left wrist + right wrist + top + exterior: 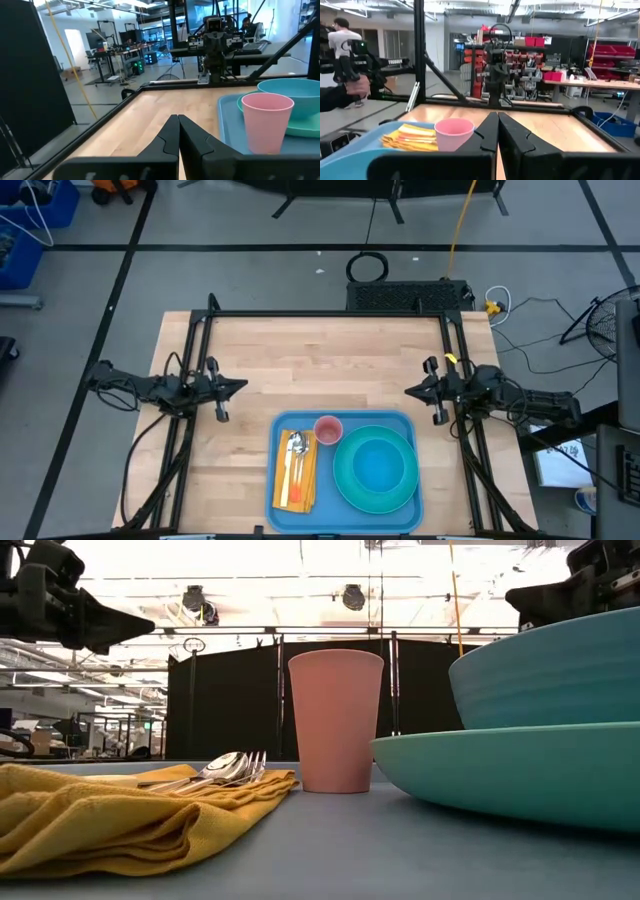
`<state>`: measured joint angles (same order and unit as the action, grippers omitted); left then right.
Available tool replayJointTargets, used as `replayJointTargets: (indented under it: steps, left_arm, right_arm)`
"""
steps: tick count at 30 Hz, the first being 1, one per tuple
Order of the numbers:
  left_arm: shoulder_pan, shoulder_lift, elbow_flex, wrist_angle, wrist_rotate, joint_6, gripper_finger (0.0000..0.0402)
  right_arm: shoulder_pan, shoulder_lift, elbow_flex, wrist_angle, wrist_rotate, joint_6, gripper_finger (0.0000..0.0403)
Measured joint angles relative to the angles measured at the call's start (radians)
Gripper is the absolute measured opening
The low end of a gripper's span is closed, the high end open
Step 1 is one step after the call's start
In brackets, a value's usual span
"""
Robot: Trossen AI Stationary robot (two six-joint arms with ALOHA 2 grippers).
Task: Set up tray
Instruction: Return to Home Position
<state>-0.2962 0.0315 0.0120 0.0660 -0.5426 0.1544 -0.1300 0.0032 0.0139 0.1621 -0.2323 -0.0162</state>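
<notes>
The blue tray (345,420) lies at the table's near edge, between the arms. On it lie a folded yellow napkin (295,475) with a spoon and fork (296,445) on top, a pink cup (328,429) standing upright, and a teal plate (352,492) with a blue bowl (380,465) in it. My left gripper (243,386) is shut and empty above the table left of the tray. My right gripper (409,391) is shut and empty at the tray's far right.
A black frame (330,313) runs round the table's far and side edges. Bare wood (320,365) lies between the two grippers and beyond the tray. A person (342,40) stands in the room beyond the table, and a hand holds a device (357,82).
</notes>
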Motion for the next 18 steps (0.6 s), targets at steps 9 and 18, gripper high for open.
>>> replayJointTargets:
  steps: [9,18]
  left_arm:
    - [0.000,0.003,0.000,-0.001,0.000,-0.045,0.0003]
    - [0.000,0.054,0.000,0.006,0.002,-0.139,0.0019]
  right_arm:
    - [0.000,0.000,0.000,0.065,0.023,0.067,0.0000]
    - [0.000,0.000,0.000,0.065,0.023,0.057,0.0000]
